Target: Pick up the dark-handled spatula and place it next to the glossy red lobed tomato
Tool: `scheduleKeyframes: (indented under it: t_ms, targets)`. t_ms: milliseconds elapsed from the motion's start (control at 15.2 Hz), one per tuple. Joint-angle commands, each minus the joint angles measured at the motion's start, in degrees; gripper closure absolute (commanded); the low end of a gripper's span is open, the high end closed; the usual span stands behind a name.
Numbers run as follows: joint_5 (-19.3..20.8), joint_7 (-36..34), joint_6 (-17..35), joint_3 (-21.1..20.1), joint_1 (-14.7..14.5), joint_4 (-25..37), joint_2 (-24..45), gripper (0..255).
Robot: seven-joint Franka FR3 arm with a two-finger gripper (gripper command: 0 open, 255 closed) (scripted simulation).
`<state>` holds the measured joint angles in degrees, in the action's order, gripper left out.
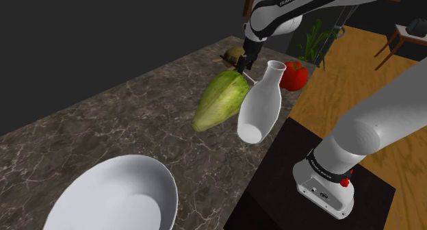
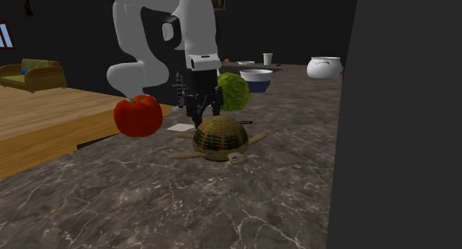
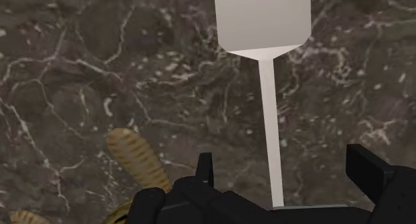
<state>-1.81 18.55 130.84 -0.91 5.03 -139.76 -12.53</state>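
Note:
The spatula (image 3: 263,19) lies flat on the dark marble counter (image 3: 100,69), with a white blade and a thin white shaft; its handle end runs under my hand. My gripper (image 3: 280,161) hangs low over it, open, one finger on each side of the shaft and neither touching it. In the second exterior view the gripper (image 2: 198,113) reaches down just behind the white blade (image 2: 180,127), and a thin dark handle (image 2: 241,122) pokes out beside it. The glossy red tomato (image 2: 138,115) sits close by at the counter's edge, also seen as the tomato (image 1: 294,76).
A woven turtle figure (image 2: 220,136) lies right beside the spatula, its flipper (image 3: 137,159) near my fingers. A long green-yellow fruit, a tilted white vase (image 1: 260,105) and a large white bowl (image 1: 116,198) stand along the counter. Wooden floor (image 1: 356,64) lies beyond the edge.

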Motion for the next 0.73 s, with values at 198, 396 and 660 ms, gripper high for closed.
scheduleKeyframes:
  t_ms: [198, 396, 660]
  targets:
    - [0.14, 0.05, -7.01, 0.17, 0.13, 3.37, -3.61, 0]
    - [0.14, 0.05, -7.01, 0.17, 0.13, 3.37, -3.61, 0]
    - [0.14, 0.05, -6.99, 0.17, 0.13, 3.37, -3.61, 0]
